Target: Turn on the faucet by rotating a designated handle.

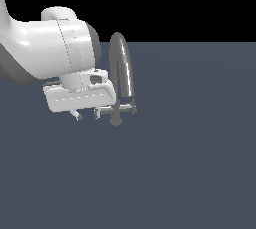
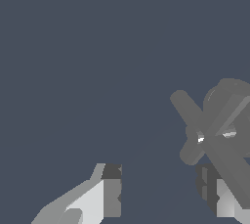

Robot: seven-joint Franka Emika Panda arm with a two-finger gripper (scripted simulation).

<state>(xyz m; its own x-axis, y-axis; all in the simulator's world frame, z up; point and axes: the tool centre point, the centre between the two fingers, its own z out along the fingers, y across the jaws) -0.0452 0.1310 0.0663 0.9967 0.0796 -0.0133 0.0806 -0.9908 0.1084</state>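
Observation:
The grey faucet (image 1: pixel 121 63) stands mid-scene with a tall arched spout and a short round base (image 1: pixel 116 120). Its handle (image 1: pixel 106 109) is a lit horizontal arm reaching from the base toward the exterior view's left. A shorter arm with a crossbar (image 1: pixel 133 106) sits under the spout tip. My gripper (image 1: pixel 87 116) is open and empty, just beside the handle on the exterior view's left. One fingertip (image 1: pixel 96 115) is at the handle's end; contact cannot be told. In the wrist view the faucet's grey bars (image 2: pixel 195 120) cross beside one finger (image 2: pixel 209 189), outside the gap of my gripper (image 2: pixel 161 193).
The faucet stands on a flat dark blue-grey floor (image 1: pixel 190 163). My bulky white arm (image 1: pixel 50 48) fills the exterior view's upper left, above the gripper.

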